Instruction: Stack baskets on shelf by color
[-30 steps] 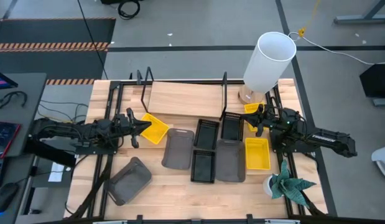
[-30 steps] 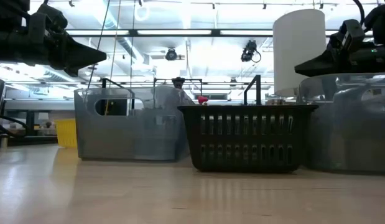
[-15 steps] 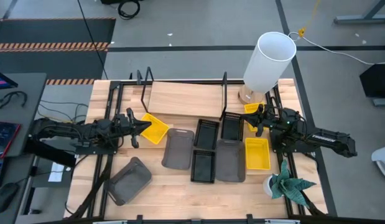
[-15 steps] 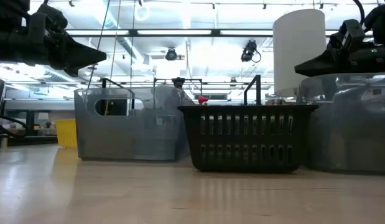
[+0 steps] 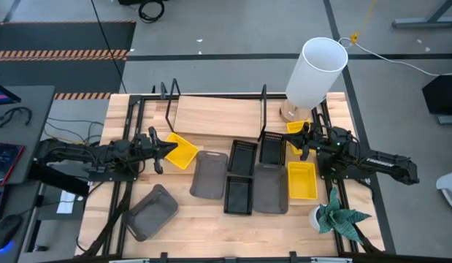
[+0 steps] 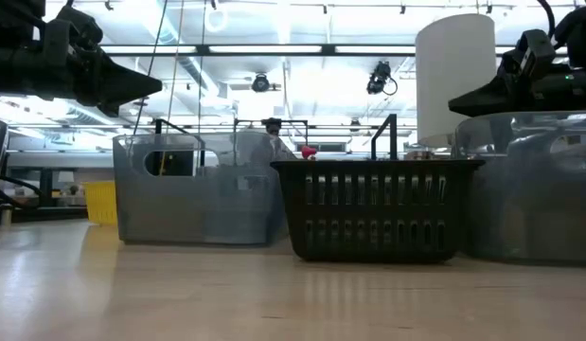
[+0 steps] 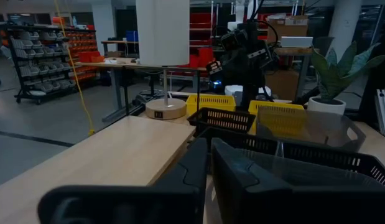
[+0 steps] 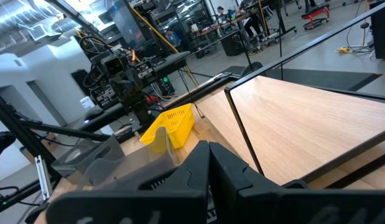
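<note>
Overhead, table-level, two wrist views; all share shelf [image 5: 217,115].

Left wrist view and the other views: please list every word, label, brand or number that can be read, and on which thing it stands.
No text can be read in any view.
Lamp base: carries a small dark label, too small to read.
Boxes on the far shelving: any markings are blurred.
Baskets and shelf: no writing shows.

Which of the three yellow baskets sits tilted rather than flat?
The yellow basket at the left gripper, left of the grey ones. It sits askew; the two by the right arm lie square.
</note>
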